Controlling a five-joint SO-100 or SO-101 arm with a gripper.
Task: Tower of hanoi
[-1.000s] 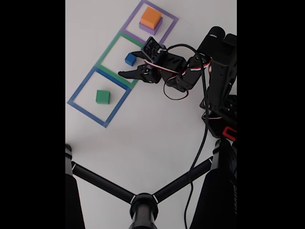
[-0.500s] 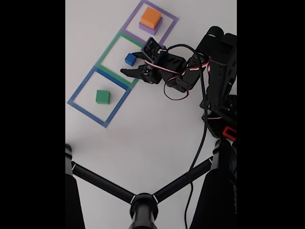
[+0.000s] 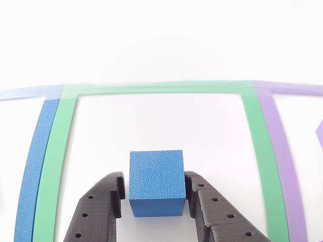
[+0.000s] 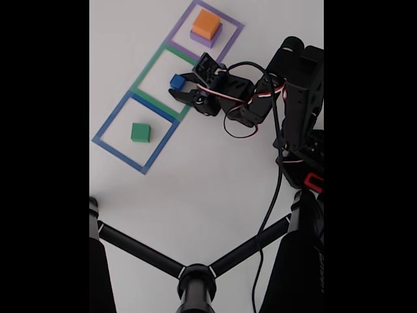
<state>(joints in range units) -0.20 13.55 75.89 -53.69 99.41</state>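
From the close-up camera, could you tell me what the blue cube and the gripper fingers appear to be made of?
The blue cube looks like matte plastic, possibly 3D-printed: its faces show a fine pebbled grain and no shine. The gripper fingers look like matte black printed plastic, with faint layer lines and rows of small round holes. Neither can be confirmed by look alone.

The gripper (image 4: pixel 178 87) flanks the blue cube (image 3: pixel 156 181), apparently touching only its right side, so little room is left there. Toward 12 o'clock in the other view, the green square (image 3: pixel 151 89) lies bare. In the fixed view, the orange-on-purple stack (image 4: pixel 206 27) blocks 1 o'clock; the green cube (image 4: pixel 140 132) sits at 7.
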